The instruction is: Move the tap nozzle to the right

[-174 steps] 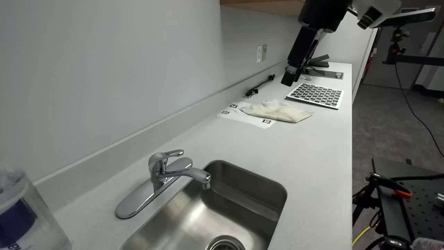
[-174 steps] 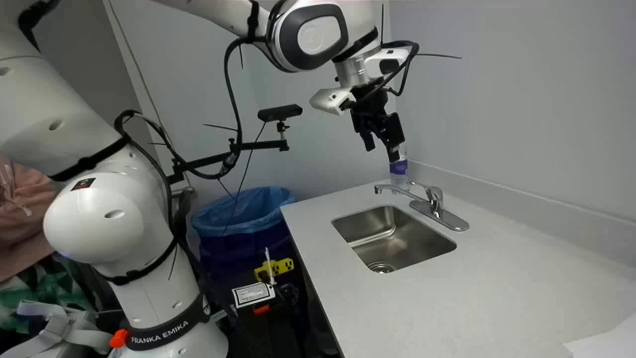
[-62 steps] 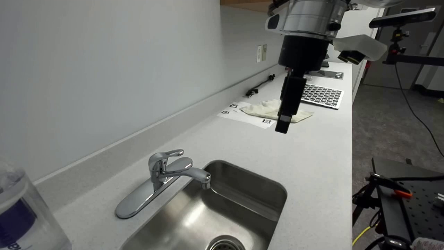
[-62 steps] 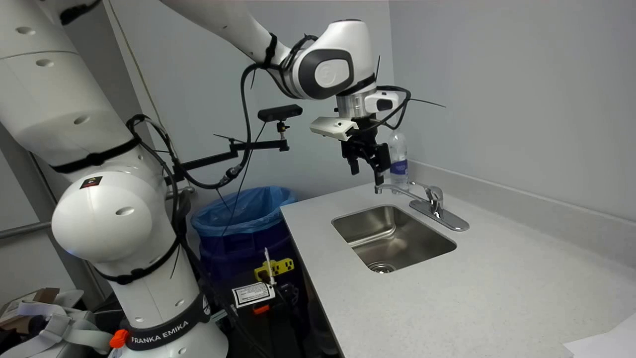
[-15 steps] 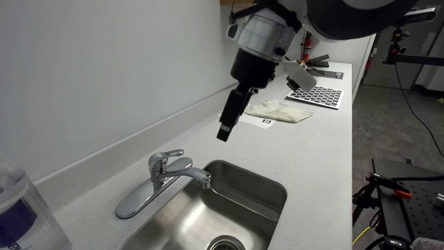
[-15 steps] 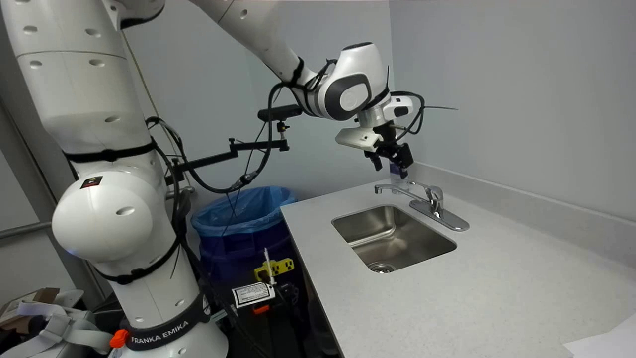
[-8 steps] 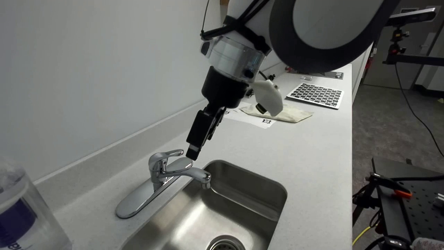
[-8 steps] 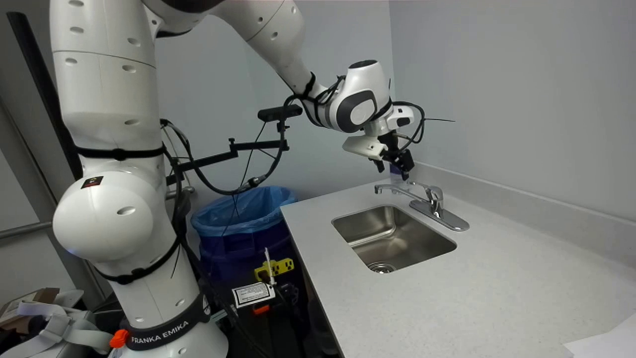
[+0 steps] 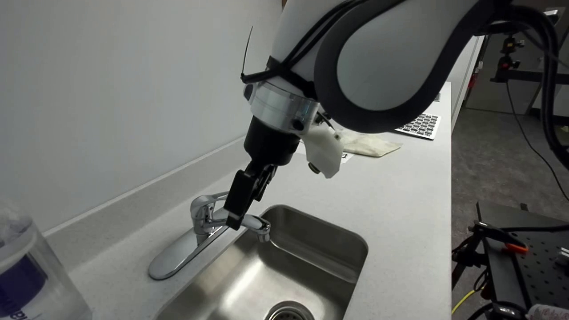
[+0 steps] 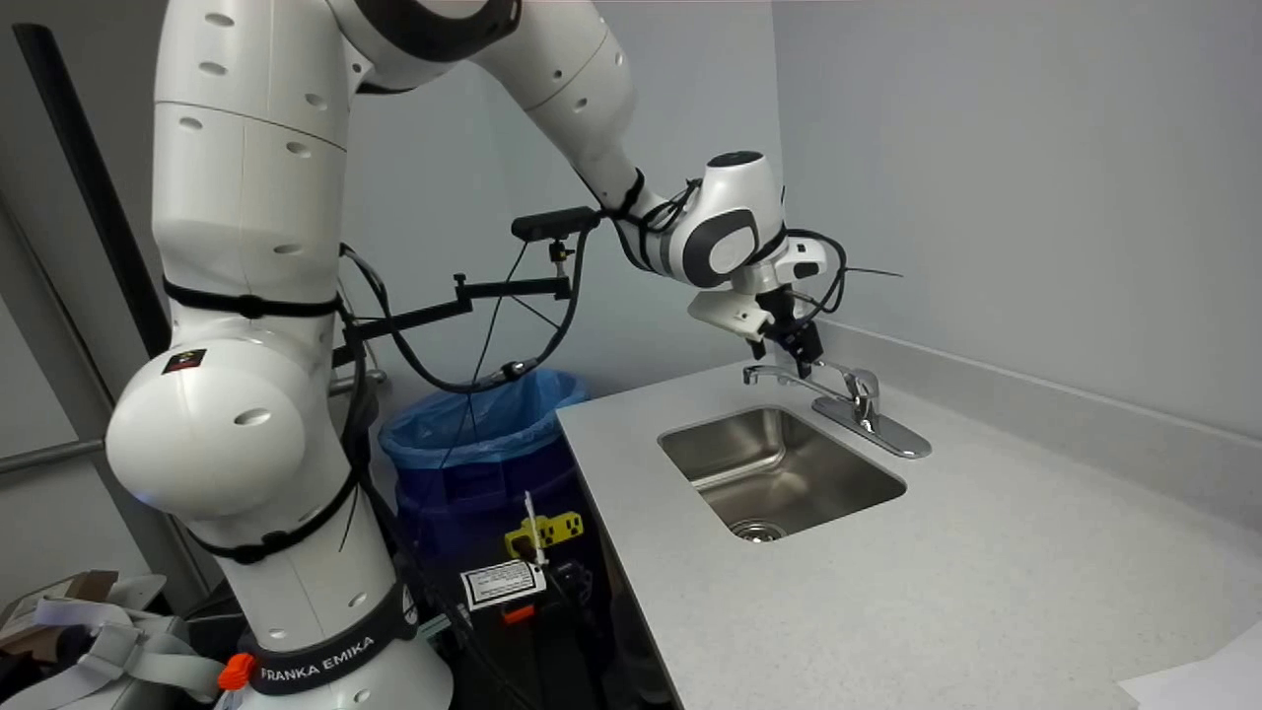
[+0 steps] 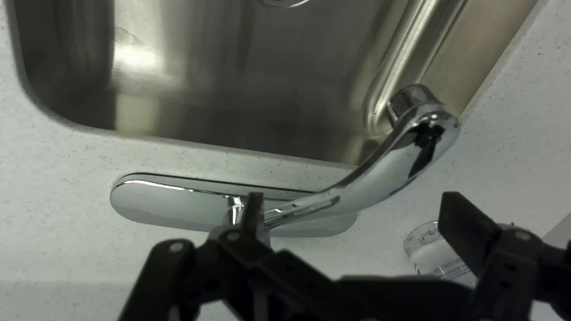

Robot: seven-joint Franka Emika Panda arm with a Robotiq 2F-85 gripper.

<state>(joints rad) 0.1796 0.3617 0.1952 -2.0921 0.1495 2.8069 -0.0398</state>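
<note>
The tap nozzle, a curved chrome spout (image 9: pixel 255 222), reaches over the sink in both exterior views (image 10: pixel 779 375). In the wrist view the nozzle (image 11: pixel 388 171) runs from the faucet body at lower middle up to its rounded tip at right. My gripper (image 11: pixel 354 205) is open and empty, its fingers wide apart. One finger is over the faucet body, partly hiding it; the other is beyond the spout, in front of the bottle. In an exterior view the gripper (image 9: pixel 244 212) tilts down and one fingertip covers part of the spout. I cannot tell whether it touches. The lever handle (image 10: pixel 836 369) is close by.
The steel sink basin (image 9: pixel 262 278) lies under the spout. A clear bottle with a purple label (image 9: pixel 22 280) stands near the faucet. The wall and backsplash (image 9: pixel 133 191) run behind. A cloth (image 9: pixel 371 145) and a patterned board (image 9: pixel 422 126) lie farther along the counter.
My gripper has come down and across the counter from well above to the faucet, tilting as it moved. It stays open. The tap nozzle has not moved.
</note>
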